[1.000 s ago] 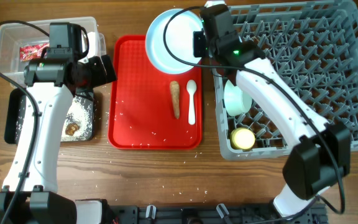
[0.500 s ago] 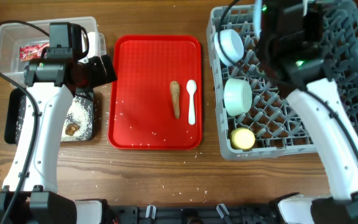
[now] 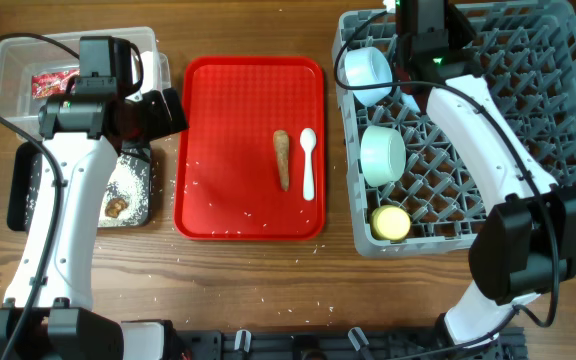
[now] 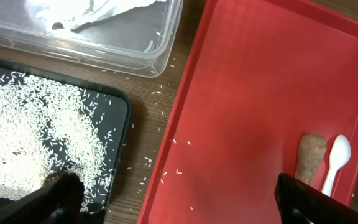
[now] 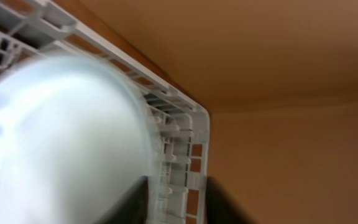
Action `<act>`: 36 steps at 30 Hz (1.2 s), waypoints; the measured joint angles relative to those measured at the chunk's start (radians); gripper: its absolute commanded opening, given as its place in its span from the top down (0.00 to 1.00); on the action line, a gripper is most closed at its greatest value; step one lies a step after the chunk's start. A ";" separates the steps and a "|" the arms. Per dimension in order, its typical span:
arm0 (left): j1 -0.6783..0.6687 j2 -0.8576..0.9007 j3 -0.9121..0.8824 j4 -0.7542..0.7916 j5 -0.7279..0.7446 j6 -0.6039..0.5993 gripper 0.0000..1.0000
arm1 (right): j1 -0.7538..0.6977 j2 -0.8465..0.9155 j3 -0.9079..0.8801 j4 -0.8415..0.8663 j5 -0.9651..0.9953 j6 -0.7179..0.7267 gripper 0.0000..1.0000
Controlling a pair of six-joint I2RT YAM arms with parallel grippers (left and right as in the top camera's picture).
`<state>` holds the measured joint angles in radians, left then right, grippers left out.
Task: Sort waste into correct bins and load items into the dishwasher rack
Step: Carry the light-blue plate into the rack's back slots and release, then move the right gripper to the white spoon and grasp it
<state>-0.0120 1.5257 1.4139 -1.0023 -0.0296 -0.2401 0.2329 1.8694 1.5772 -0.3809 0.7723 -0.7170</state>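
The pale blue plate (image 3: 366,70) stands tilted on edge in the far left corner of the grey dishwasher rack (image 3: 488,120). In the right wrist view it is a blurred pale disc (image 5: 61,137). My right gripper (image 5: 179,202) is open beside its rim, with the rack wall (image 5: 182,155) showing between the jaws. A mint green bowl (image 3: 382,155) and a yellow cup (image 3: 390,222) sit in the rack. The brown stick (image 3: 282,158) and white spoon (image 3: 308,163) lie on the red tray (image 3: 228,150). My left gripper (image 4: 182,205) hangs wide open and empty over that tray's left edge.
The clear tub (image 3: 13,60) at the far left holds a red-and-white wrapper (image 3: 53,82) and white paper (image 4: 104,12). The black tray (image 3: 138,215) in front of it holds rice (image 4: 36,130) and a brown lump (image 3: 116,207). Stray grains dot the red tray and the wood.
My right arm carried the plate from above the red tray's far end into the rack's far left corner, and its jaws have parted. The left arm has not moved.
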 measured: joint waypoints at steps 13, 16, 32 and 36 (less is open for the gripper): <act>0.000 0.000 0.000 0.000 0.000 0.000 0.00 | 0.018 -0.147 0.003 -0.343 -0.454 0.354 0.00; 0.000 0.000 0.000 0.000 0.000 0.000 0.00 | 0.085 -0.183 0.005 -0.394 -0.741 0.596 0.01; 0.000 0.000 0.000 0.000 0.000 0.000 0.00 | 0.402 0.069 -0.050 -0.436 -0.805 1.274 0.45; 0.000 0.000 0.000 0.000 0.000 0.000 0.00 | 0.377 0.115 -0.051 -0.433 -0.771 1.319 0.46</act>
<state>-0.0120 1.5257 1.4139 -1.0023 -0.0296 -0.2401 0.6102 1.9846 1.5261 -0.8139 0.0013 0.6022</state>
